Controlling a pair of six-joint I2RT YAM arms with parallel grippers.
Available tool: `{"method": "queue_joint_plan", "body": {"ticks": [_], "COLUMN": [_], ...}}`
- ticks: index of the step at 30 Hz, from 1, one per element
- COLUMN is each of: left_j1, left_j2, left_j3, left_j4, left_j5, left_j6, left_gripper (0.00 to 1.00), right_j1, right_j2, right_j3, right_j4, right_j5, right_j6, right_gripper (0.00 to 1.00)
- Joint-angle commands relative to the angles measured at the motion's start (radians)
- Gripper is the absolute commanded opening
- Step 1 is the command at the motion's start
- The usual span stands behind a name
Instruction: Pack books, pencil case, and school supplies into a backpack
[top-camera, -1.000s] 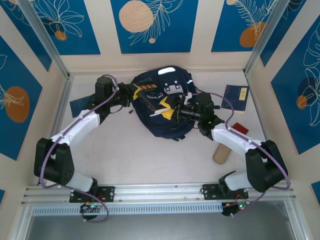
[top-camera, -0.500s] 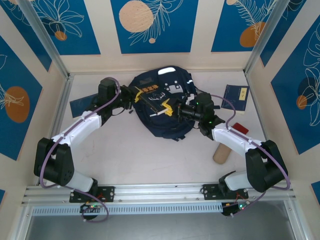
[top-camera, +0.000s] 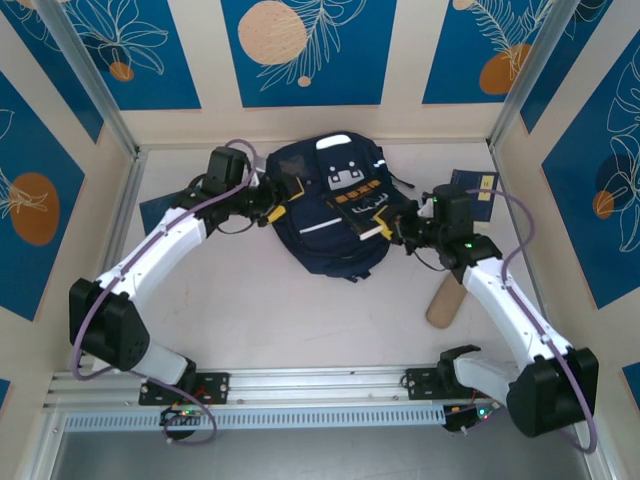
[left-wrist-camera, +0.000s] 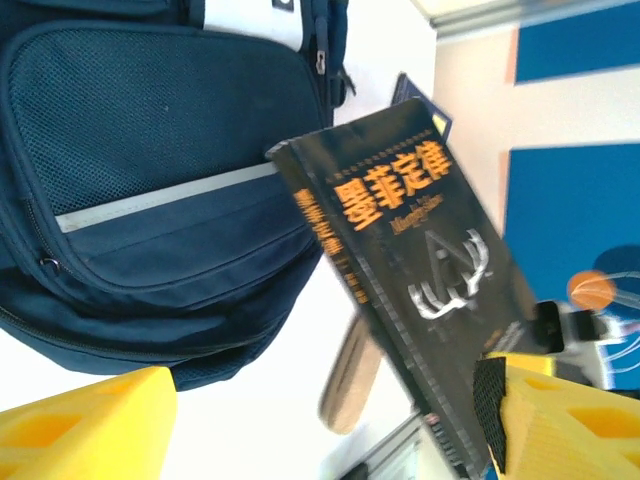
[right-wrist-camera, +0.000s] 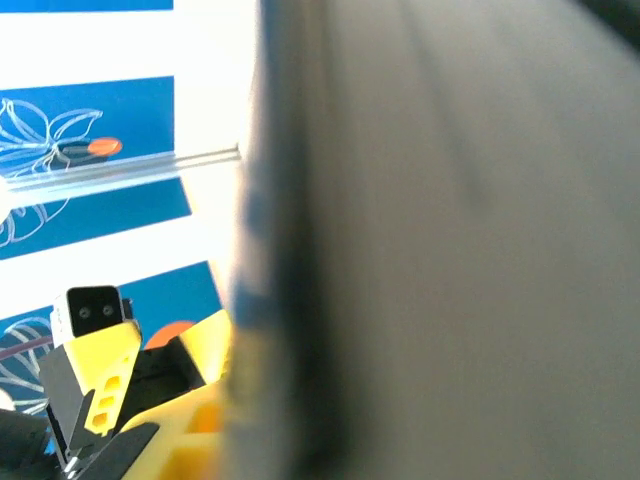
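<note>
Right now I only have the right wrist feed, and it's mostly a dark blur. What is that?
Observer: A black book with orange lettering, pinched at one end by the right gripper.
Operator: Where is it relative to the bag?
Observer: Over the right part of the backpack, tilted, not inside it.
Operator: And the left arm?
Observer: The left gripper is open, at the backpack's left side, apart from the book.
</note>
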Motion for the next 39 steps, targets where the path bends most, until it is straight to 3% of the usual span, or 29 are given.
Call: {"method": "queue_joint_plan", "body": {"ticks": [1,9,18,26,36,39], "left_j1": [-0.050,-0.235,-0.404,-0.412,-0.406,-0.405], "left_j2": [0.079,0.294,0.632,0.821,0.946,0.951], "left_j3": [0.084,0.367,0.720,0.901,0.968,0.968], "left_j4": [-0.199,-0.461,-0.601,-0.590,-0.597,-0.587], "left_j5": [-0.069,-0.456,-0.576,-0.689,-0.790,-0.809], "left_j6": [0.162,0.381,0.781,0.971,1.013,1.010], "left_gripper": [0.79,0.78,0.73,0.70,0.63,0.53], "right_j1": [-0.057,-0.144,-0.207,-0.223,-0.230,-0.230], "right_j2": [-0.059,-0.074,-0.108,-0.131,-0.138,-0.139], "right_j3": [0.069,0.160,0.172,0.158,0.151,0.152], "right_j4": [-0.230,-0.493,-0.574,-0.580,-0.574,-0.569], "right_j5": [0.053,0.142,0.177,0.148,0.134,0.130], "right_j6": [-0.168,-0.320,-0.368,-0.364,-0.351,-0.349], "right_gripper": [0.06,0.06,0.06,0.06,0.06,0.06]}}
